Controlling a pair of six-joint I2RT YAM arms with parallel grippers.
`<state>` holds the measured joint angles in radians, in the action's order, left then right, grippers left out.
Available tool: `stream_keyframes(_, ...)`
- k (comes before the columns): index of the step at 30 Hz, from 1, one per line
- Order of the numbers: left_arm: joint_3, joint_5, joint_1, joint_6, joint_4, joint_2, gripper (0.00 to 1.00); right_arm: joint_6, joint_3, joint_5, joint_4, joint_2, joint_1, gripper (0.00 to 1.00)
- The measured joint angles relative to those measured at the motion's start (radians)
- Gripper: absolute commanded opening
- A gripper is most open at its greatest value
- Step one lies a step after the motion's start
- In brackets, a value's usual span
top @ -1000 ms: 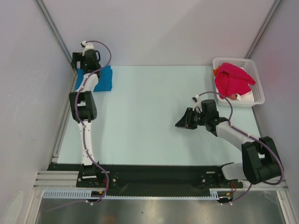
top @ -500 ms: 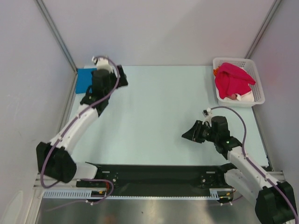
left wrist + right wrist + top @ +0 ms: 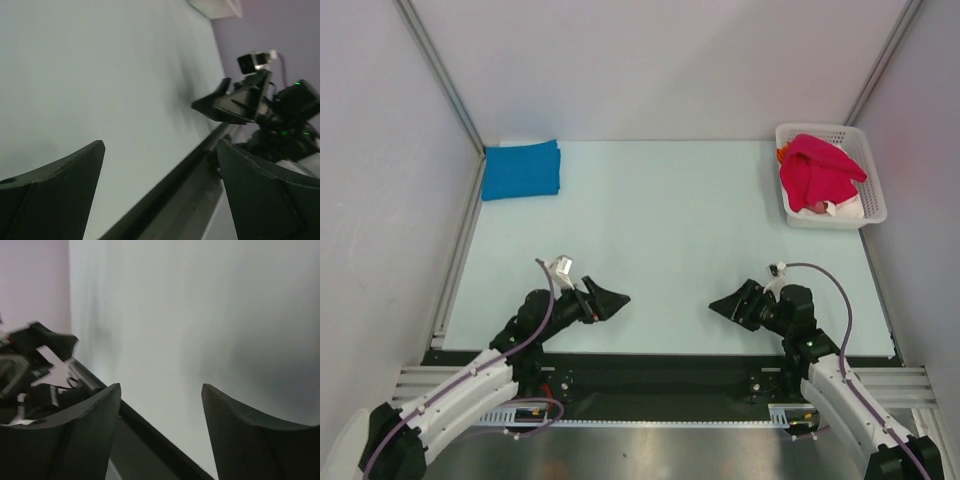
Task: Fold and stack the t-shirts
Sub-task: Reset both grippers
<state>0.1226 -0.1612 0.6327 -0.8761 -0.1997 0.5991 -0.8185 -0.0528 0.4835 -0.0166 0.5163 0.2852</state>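
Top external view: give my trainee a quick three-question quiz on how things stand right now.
1. True or false: the blue t-shirt lies folded at the far left corner of the table.
2. Pick one: the crimson-pink t-shirt is (A) heaped in the white basket, (B) spread flat on the table, (C) stacked on the blue t-shirt.
3. Fill in: the left end effector and the right end effector, both open near the front edge, are holding ____.

Key: 1 true; 2 A; 3 nothing.
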Motion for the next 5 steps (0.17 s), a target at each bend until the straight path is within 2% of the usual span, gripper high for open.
stream_keyframes(3, -0.092, -0.054, 0.017, -0.126, -0.071, -0.157, 1.00, -0.062, 0.014, 0.026, 0.085, 0.004, -0.014, 0.77)
stream_keyframes(5, -0.096, -0.086, 0.021, -0.183, -0.100, -0.282, 1.00, -0.093, 0.014, 0.045, 0.154, 0.009, -0.015, 0.85)
